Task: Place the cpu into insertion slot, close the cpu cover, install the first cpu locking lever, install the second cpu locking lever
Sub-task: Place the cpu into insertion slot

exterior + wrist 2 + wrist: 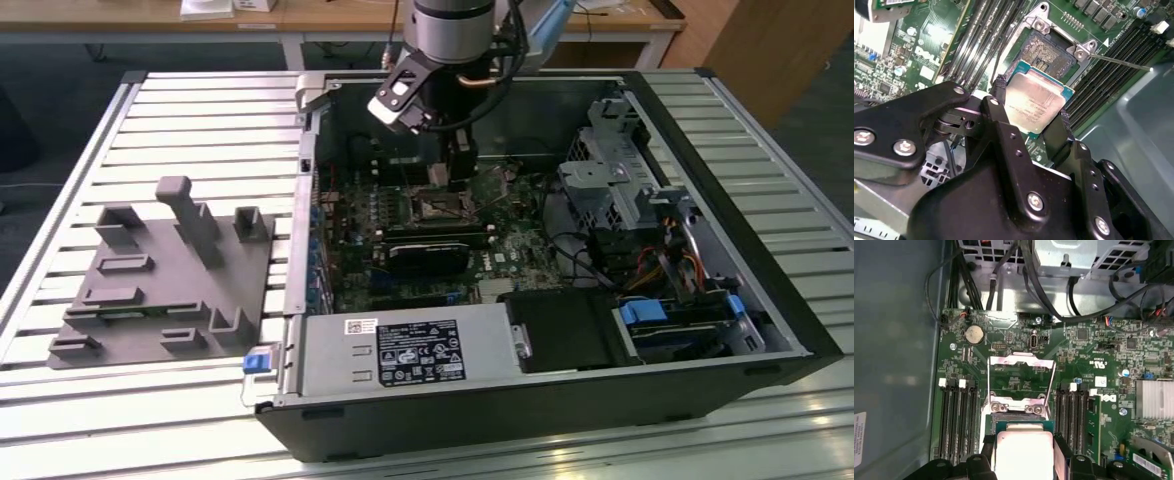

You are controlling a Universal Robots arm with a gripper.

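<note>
Well, the gripper (1031,103) pinches the cpu (1039,97) just above the bare insertion slot (1046,52). It isn't seated, the cpu cover (1019,359) lies flipped open, and all the latching is left.

Exterior view overlooks the whole case (534,425); both wrist views closely share the insertion slot (1046,52).

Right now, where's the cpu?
In the second wrist view the cpu is clamped between the jaws, just off the open insertion slot and not yet seated; in the first wrist view the cpu cover stands flipped back beyond it.
</note>
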